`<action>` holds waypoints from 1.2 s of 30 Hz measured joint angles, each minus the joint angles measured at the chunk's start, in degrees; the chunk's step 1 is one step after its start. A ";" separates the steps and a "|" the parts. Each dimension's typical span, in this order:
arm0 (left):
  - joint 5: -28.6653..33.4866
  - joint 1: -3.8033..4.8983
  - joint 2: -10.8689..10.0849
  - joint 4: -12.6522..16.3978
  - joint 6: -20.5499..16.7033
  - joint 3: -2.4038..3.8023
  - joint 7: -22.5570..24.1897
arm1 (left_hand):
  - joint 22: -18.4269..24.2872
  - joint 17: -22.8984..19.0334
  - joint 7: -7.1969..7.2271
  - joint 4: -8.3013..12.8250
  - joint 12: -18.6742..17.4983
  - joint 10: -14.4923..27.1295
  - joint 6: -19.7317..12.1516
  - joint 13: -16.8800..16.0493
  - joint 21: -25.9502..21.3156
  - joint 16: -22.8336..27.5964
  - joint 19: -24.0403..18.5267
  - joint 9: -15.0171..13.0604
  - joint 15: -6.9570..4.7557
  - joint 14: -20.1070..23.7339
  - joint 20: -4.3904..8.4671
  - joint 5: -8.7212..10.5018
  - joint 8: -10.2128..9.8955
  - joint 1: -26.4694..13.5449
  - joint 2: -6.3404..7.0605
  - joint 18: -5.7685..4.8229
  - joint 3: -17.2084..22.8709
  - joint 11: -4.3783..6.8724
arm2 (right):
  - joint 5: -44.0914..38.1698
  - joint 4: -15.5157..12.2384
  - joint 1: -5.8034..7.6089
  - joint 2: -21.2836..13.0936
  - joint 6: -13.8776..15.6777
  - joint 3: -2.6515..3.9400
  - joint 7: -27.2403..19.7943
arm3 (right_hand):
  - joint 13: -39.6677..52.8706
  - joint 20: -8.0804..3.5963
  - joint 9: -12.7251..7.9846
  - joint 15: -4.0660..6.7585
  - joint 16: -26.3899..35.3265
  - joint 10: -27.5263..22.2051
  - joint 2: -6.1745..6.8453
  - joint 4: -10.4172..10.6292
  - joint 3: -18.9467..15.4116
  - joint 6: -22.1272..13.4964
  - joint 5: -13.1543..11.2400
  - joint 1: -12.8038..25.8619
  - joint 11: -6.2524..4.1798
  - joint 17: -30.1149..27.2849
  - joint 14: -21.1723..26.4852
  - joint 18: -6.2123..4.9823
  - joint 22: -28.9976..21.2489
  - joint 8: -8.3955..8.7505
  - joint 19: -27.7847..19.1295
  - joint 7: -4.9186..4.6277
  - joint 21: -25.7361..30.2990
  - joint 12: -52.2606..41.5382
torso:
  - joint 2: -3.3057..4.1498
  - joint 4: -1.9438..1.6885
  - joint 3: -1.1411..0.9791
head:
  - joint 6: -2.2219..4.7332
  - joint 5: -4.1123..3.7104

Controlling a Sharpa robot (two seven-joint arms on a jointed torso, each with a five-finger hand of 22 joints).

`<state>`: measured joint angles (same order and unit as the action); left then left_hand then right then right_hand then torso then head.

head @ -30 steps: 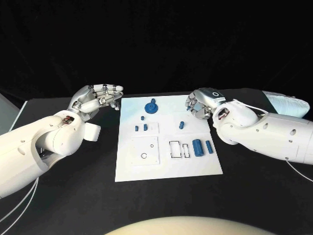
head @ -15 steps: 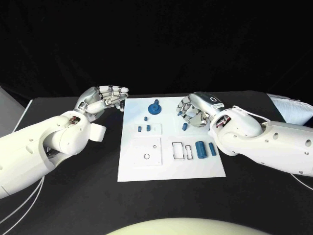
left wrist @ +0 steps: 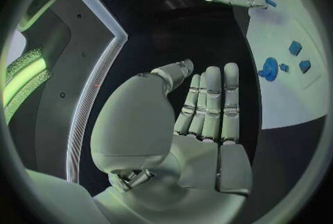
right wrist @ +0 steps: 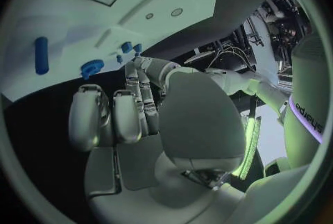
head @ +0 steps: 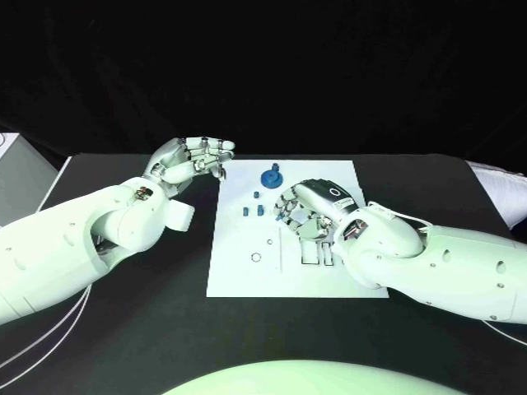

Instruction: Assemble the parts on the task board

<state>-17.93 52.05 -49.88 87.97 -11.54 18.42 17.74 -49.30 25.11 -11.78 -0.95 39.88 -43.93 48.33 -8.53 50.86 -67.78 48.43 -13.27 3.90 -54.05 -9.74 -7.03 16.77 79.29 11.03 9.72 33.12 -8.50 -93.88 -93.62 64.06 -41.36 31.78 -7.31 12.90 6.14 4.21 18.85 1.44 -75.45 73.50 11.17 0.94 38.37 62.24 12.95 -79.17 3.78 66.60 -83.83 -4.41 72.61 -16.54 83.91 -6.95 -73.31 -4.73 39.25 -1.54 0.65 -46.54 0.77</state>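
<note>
The task board point(head: 290, 271) lies in the middle of the black table point(head: 121, 329), a white plate running lengthwise away from the robot. Several small blue parts sit on it. A round part with a short stem point(head: 271, 176) stands near the board's far end, at about 12 o'clock from the board's middle. Two small blue blocks point(head: 254, 209) lie side by side just nearer than it, toward 11 o'clock. In the right wrist view a blue cylinder point(right wrist: 41, 55) lies flat on the board, well apart from the round part.

The left hand point(head: 193, 160) hovers off the board's far left corner, at roughly 10 o'clock from the board's middle. Its fingers are curled loosely and apart, and it holds nothing — the left wrist view shows the fingers point(left wrist: 210, 101) stretched out side by side with an empty palm.

The right hand point(head: 308, 207) is over the board itself, just past its middle at about 1 o'clock, fingers bent down toward the surface. From the left wrist view its fingertips pinch a small blue part point(left wrist: 269, 2) well above the board — the part is too small to make out further.
</note>
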 measured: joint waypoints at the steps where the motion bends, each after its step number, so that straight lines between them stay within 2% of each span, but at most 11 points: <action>1: 0.00 0.00 0.00 0.09 -0.01 0.00 0.00 | 0.00 0.00 0.00 0.00 0.00 0.00 0.00 0.00 0.00 0.00 0.00 0.00 0.00 0.00 0.00 0.00 0.00 0.00 0.00 0.00 0.00 0.00 | -0.08 0.19 -0.28 0.33 -0.17 -0.07 0.00 | 0.01 0.00 0.00 0.00 0.00 0.00 0.00 0.00 0.00 0.00 -0.01 0.00 0.00 0.00 0.00 0.00 0.00 0.00 0.00 0.00 0.00 0.00 | 0.00 0.00 0.00 | -0.04 0.10; 6: 0.00 -0.01 0.01 0.44 -0.14 0.00 0.00 | 0.00 0.00 0.00 0.00 0.00 0.00 0.00 0.00 0.00 0.00 0.00 0.00 0.00 0.00 0.00 0.00 0.00 0.00 0.00 0.00 0.00 0.00 | -0.45 1.20 -1.34 1.77 -1.18 -0.34 0.00 | 0.02 0.00 0.00 0.00 0.00 0.00 0.00 0.00 0.01 -0.01 -0.02 0.00 0.00 -0.13 0.00 0.00 0.00 0.00 0.00 0.01 0.00 0.00 | 0.08 0.00 -0.05 | -0.42 0.57; 12: 0.00 -0.02 0.00 0.64 -0.24 0.00 0.00 | 0.08 -0.07 0.00 0.00 0.00 0.00 0.00 0.06 0.00 0.00 0.21 0.09 0.00 0.00 0.21 0.00 0.00 0.00 0.00 0.00 0.00 0.00 | -0.81 1.76 -1.95 2.54 -2.35 -0.50 0.07 | 0.02 0.00 -0.01 0.00 0.00 0.01 0.01 0.00 0.00 -0.02 -0.02 0.00 0.00 -0.13 0.00 0.00 -0.01 0.00 0.00 0.01 0.00 0.01 | 0.16 -0.02 -0.14 | -0.96 0.86; 28: 0.00 -0.02 -0.07 0.64 -0.45 0.00 -0.03 | 0.14 -0.14 -0.09 -0.01 -0.24 0.42 -0.52 0.14 -0.23 0.00 0.42 0.15 0.00 0.00 0.00 0.00 0.00 0.00 0.00 0.00 -0.33 0.00 | -1.59 2.15 -2.37 3.32 -4.62 -0.58 0.23 | -0.05 0.00 0.11 0.00 0.01 0.22 0.02 0.00 -0.01 -0.13 -0.25 0.00 -0.21 -0.12 0.00 0.00 -0.02 0.22 0.00 0.10 0.00 0.10 | 0.17 -0.05 -0.14 | -2.03 1.25; 36: 0.00 -0.03 -0.19 0.52 -0.51 0.00 -0.08 | 0.20 -0.14 -0.08 -0.01 -0.24 0.42 -0.52 0.14 -0.23 0.00 0.42 0.22 0.00 0.00 0.00 0.00 0.00 0.00 0.00 0.00 -0.32 0.00 | -1.83 2.26 -2.45 3.32 -5.63 -0.63 0.27 | -0.03 0.00 0.11 -0.01 0.01 0.36 0.02 0.00 -0.02 -0.20 -0.42 0.00 -0.25 -0.12 0.00 0.00 -0.03 0.00 0.00 0.17 0.00 0.22 | 0.10 -0.01 -0.10 | -2.32 1.42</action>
<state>-17.93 52.02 -50.07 88.49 -12.05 18.41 17.66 -49.09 24.97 -11.87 -0.95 39.65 -43.51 47.81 -8.39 50.64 -67.78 48.85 -13.05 3.90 -54.05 -9.74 -7.03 16.77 79.29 11.03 9.72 32.80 -8.50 -95.71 -91.35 61.61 -38.04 26.15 -7.95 13.18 6.10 4.21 18.97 1.43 -75.44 73.86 11.20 0.95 38.35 62.04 12.53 -79.17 3.53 66.48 -83.83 -4.41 72.58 -16.54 83.91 -6.78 -73.31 -4.51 39.36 -1.54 0.55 -48.86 2.19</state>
